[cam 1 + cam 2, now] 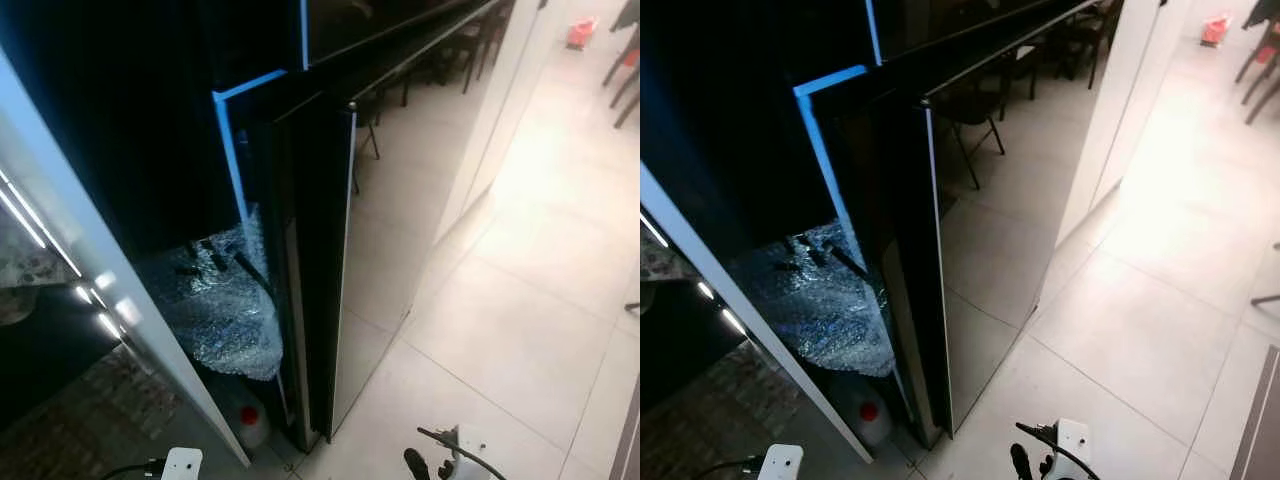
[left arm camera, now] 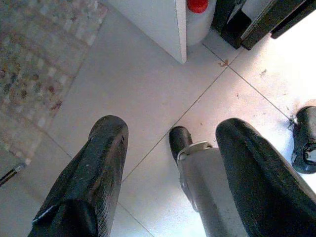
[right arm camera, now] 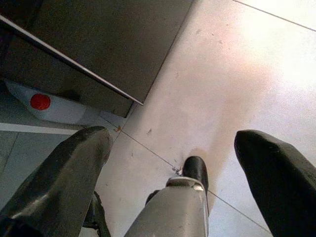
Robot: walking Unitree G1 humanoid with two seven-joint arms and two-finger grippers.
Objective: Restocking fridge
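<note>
Tall glossy black fridge (image 1: 980, 230) upper-centre with dark, unreadable interior, crumpled bubble wrap (image 1: 225, 315) and half-hidden red-capped white jug (image 1: 250, 420) lower-left, open pale tiled floor (image 1: 520, 330) right, left gripper (image 2: 173, 163) and right gripper (image 3: 177, 163) both spread, empty.

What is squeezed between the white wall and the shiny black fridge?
Crinkly bubble wrap, with a white jug with a red cap on the floor below it, in the eye views.
</note>
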